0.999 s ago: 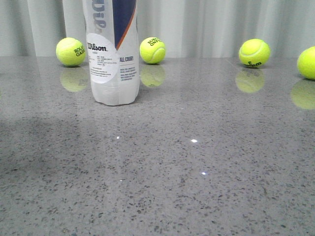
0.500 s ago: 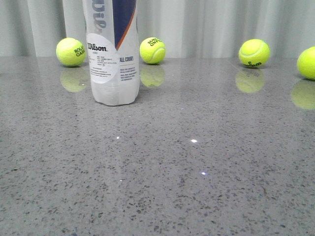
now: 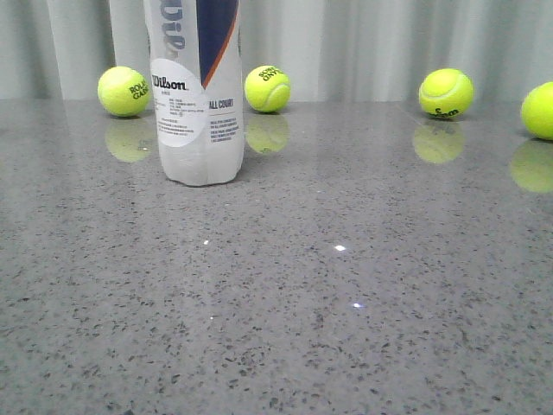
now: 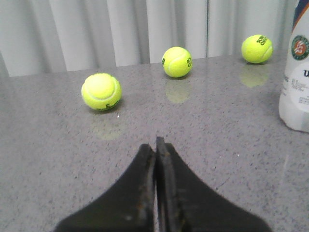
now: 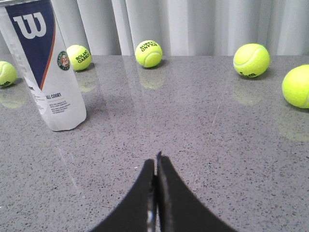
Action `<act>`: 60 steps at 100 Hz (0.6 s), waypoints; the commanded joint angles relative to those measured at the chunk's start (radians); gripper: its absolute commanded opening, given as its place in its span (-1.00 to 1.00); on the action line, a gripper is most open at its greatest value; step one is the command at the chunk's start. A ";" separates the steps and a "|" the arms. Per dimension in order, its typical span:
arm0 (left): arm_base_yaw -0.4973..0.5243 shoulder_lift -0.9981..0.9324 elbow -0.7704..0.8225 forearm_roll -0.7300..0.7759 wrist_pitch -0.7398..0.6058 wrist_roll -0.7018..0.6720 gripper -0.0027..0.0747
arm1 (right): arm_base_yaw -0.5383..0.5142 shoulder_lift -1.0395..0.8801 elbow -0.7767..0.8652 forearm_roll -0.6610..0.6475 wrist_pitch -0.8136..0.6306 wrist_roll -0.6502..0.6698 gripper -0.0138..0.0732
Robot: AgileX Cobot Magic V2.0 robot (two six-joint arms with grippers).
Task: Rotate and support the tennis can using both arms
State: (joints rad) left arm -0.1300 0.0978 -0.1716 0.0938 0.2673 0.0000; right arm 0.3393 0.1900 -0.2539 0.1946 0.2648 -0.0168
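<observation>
Both jaws apart from tennis can (image 3: 198, 104)

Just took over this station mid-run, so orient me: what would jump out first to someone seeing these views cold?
The tennis can stands upright on the grey speckled table, left of centre in the front view, untouched. Yellow-green tennis balls lie scattered along the table's far edge before the pale curtain. The left gripper and right gripper are both shut and empty, short of the can.
</observation>
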 commanded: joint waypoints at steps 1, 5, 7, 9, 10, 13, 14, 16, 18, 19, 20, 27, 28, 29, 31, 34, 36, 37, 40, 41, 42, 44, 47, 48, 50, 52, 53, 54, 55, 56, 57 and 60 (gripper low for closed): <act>0.019 -0.056 0.049 -0.033 -0.101 -0.013 -0.98 | -0.007 0.009 -0.027 0.004 -0.087 -0.004 -0.84; 0.025 -0.083 0.082 -0.045 -0.116 -0.013 -0.98 | -0.007 0.009 -0.027 0.004 -0.087 -0.004 -0.84; 0.028 -0.091 0.102 -0.052 -0.127 -0.013 -0.98 | -0.007 0.009 -0.027 0.004 -0.087 -0.004 -0.84; 0.028 -0.103 0.122 -0.057 -0.137 -0.013 -0.98 | -0.007 0.009 -0.027 0.004 -0.087 -0.004 -0.84; 0.030 -0.110 0.128 -0.057 -0.144 -0.013 -0.98 | -0.007 0.009 -0.027 0.004 -0.087 -0.004 -0.84; 0.030 -0.125 0.160 -0.063 -0.155 -0.013 -0.98 | -0.007 0.009 -0.027 0.004 -0.087 -0.004 -0.84; 0.030 -0.128 0.166 -0.068 -0.157 -0.013 -0.98 | -0.007 0.009 -0.027 0.004 -0.087 -0.004 -0.84; 0.030 -0.139 0.185 -0.075 -0.164 -0.013 -0.98 | -0.007 0.009 -0.027 0.004 -0.087 -0.004 -0.84; 0.030 -0.139 0.203 -0.081 -0.177 -0.013 -0.98 | -0.007 0.009 -0.027 0.004 -0.087 -0.004 -0.84; 0.030 -0.139 0.208 -0.081 -0.184 -0.013 -0.98 | -0.007 0.009 -0.027 0.004 -0.087 -0.004 -0.84; 0.030 -0.139 0.219 -0.083 -0.197 -0.013 -0.98 | -0.007 0.009 -0.027 0.004 -0.087 -0.004 -0.84; 0.030 -0.137 0.213 -0.094 -0.139 -0.013 -0.98 | -0.007 0.009 -0.027 0.004 -0.088 -0.004 -0.84; 0.030 -0.137 0.215 -0.094 -0.142 -0.013 -0.98 | -0.007 0.009 -0.027 0.004 -0.088 -0.004 -0.84; 0.030 -0.137 0.217 -0.094 -0.153 -0.013 -0.98 | -0.007 0.010 -0.027 0.004 -0.088 -0.004 -0.84; 0.030 -0.137 0.217 -0.094 -0.163 -0.013 -0.98 | -0.007 0.010 -0.027 0.004 -0.087 -0.004 -0.84; 0.030 -0.137 0.217 -0.094 -0.167 -0.013 -0.98 | -0.007 0.010 -0.027 0.004 -0.087 -0.004 -0.84; 0.030 -0.137 0.217 -0.094 -0.176 -0.013 -0.98 | -0.007 0.010 -0.027 0.004 -0.087 -0.004 -0.84; 0.030 -0.137 0.217 -0.094 -0.176 -0.013 -0.98 | -0.007 0.010 -0.027 0.004 -0.087 -0.004 -0.84; 0.030 -0.137 0.217 -0.094 -0.182 -0.013 -0.98 | -0.007 0.010 -0.027 0.004 -0.087 -0.004 -0.84; 0.030 -0.137 0.217 -0.094 -0.187 -0.013 -0.98 | -0.007 0.010 -0.027 0.004 -0.087 -0.004 -0.84; 0.030 -0.137 0.217 -0.094 -0.187 -0.013 -0.98 | -0.007 0.010 -0.027 0.004 -0.087 -0.004 -0.84; 0.030 -0.137 0.217 -0.094 -0.194 -0.013 -0.98 | -0.007 0.010 -0.027 0.004 -0.087 -0.004 -0.84; 0.030 -0.137 0.217 -0.094 -0.202 -0.013 -0.98 | -0.007 0.010 -0.027 0.004 -0.087 -0.004 -0.84; 0.030 -0.137 0.217 -0.094 -0.204 -0.013 -0.98 | -0.007 0.010 -0.027 0.004 -0.087 -0.004 -0.84; 0.030 -0.137 0.217 -0.094 -0.206 -0.013 -0.98 | -0.007 0.010 -0.027 0.004 -0.087 -0.004 -0.84; 0.030 -0.137 0.217 -0.094 -0.206 -0.013 -0.98 | -0.007 0.010 -0.027 0.004 -0.087 -0.004 -0.84; 0.030 -0.137 0.217 -0.094 -0.206 -0.013 -0.98 | -0.007 0.010 -0.027 0.004 -0.087 -0.004 -0.84; 0.030 -0.137 0.217 -0.094 -0.206 -0.013 -0.98 | -0.007 0.010 -0.027 0.004 -0.087 -0.004 -0.84; 0.030 -0.137 0.217 -0.094 -0.206 -0.013 -0.98 | -0.007 0.010 -0.027 0.004 -0.087 -0.004 -0.84; 0.030 -0.137 0.217 -0.094 -0.206 -0.013 -0.98 | -0.007 0.010 -0.027 0.004 -0.087 -0.004 -0.84; 0.030 -0.137 0.217 -0.094 -0.206 -0.013 -0.98 | -0.007 0.010 -0.027 0.004 -0.087 -0.004 -0.84; 0.030 -0.137 0.217 -0.094 -0.206 -0.013 -0.98 | -0.007 0.010 -0.027 0.004 -0.087 -0.004 -0.84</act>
State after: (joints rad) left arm -0.1032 -0.0064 0.0016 0.0117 0.1577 0.0000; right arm 0.3393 0.1900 -0.2539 0.1946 0.2628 -0.0168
